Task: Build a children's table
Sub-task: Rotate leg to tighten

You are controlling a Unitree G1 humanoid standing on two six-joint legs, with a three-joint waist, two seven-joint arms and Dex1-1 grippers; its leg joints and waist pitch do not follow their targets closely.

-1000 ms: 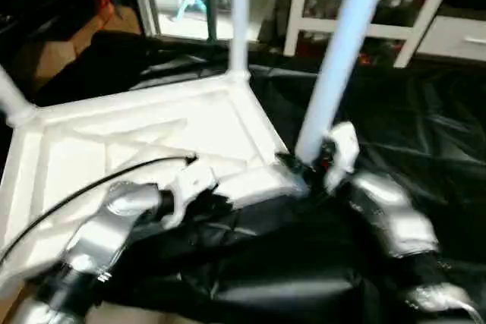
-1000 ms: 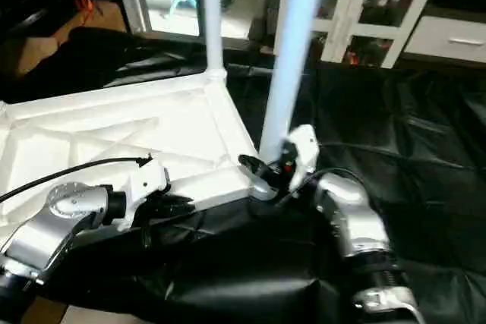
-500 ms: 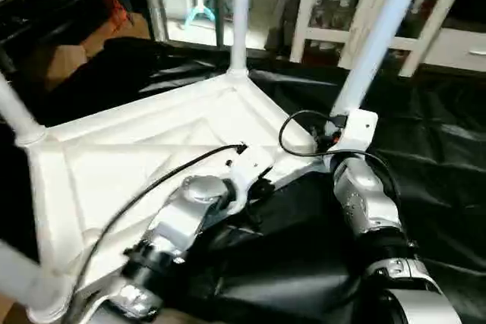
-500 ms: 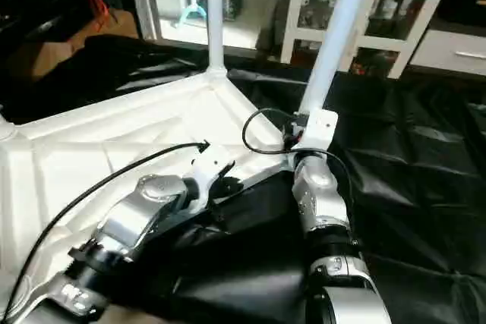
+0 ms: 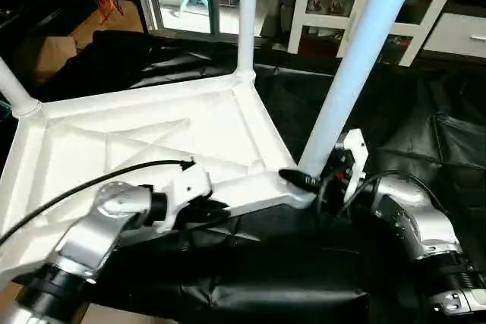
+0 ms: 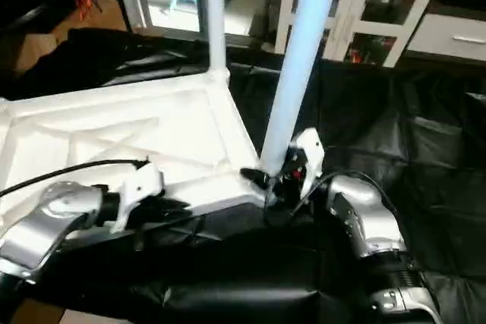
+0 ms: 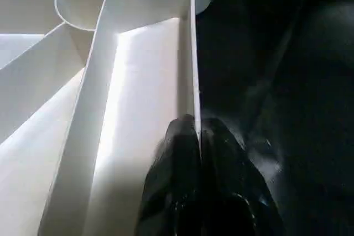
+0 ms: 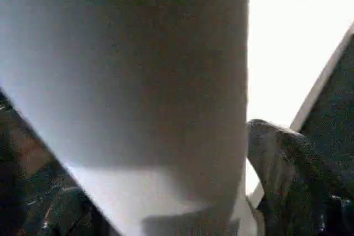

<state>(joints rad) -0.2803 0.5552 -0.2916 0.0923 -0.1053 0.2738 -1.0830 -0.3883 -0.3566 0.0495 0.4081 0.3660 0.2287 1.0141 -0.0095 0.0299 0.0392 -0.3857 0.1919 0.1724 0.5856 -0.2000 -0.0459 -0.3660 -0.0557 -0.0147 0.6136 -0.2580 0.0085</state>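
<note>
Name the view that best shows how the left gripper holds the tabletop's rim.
The left wrist view: the left gripper has its black fingers shut on the tabletop rim, one each side. The eye views show it from the side, its fingers in shadow.

No legible text, label, brand, number or sign was present on any surface in any view.
</note>
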